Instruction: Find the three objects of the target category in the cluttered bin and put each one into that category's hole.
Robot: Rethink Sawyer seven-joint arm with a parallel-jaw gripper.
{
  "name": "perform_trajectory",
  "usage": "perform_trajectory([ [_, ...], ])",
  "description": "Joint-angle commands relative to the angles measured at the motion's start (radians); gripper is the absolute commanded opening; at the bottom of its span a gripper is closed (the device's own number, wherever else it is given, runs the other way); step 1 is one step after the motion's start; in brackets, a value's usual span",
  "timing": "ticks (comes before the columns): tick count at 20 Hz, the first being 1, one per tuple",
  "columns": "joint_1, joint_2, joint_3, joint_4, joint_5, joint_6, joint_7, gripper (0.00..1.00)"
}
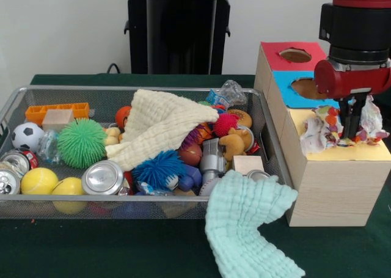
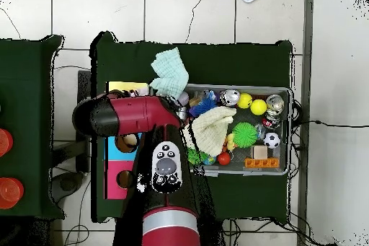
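While crumpled, wrapper (image 1: 319,133) beneath claw (image 1: 350,131)

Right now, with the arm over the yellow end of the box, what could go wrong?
1. The crumpled wrappers lie heaped on the yellow section around the gripper; lifting away might drag one off the wooden box edge.
2. The mint cloth hangs over the wire bin corner by the box; a low return pass could snag it.
3. The cream cloth covers part of the clutter, so targets may stay hidden.
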Motion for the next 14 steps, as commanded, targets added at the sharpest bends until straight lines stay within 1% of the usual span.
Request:
perform_trajectory([
  [1,-0.005,0.122,0.087,0.058,0.019,0.141,0.104,0.0],
  [4,-0.007,0.161,0.082,0.033,0.016,0.139,0.098,0.0],
  [9,0.016,0.226,0.045,-0.013,-0.007,0.135,0.1,0.0],
  [11,0.029,0.243,0.023,-0.024,-0.022,0.147,0.098,0.0],
  [14,0.031,0.258,0.009,-0.02,-0.033,0.133,0.096,0.0],
])
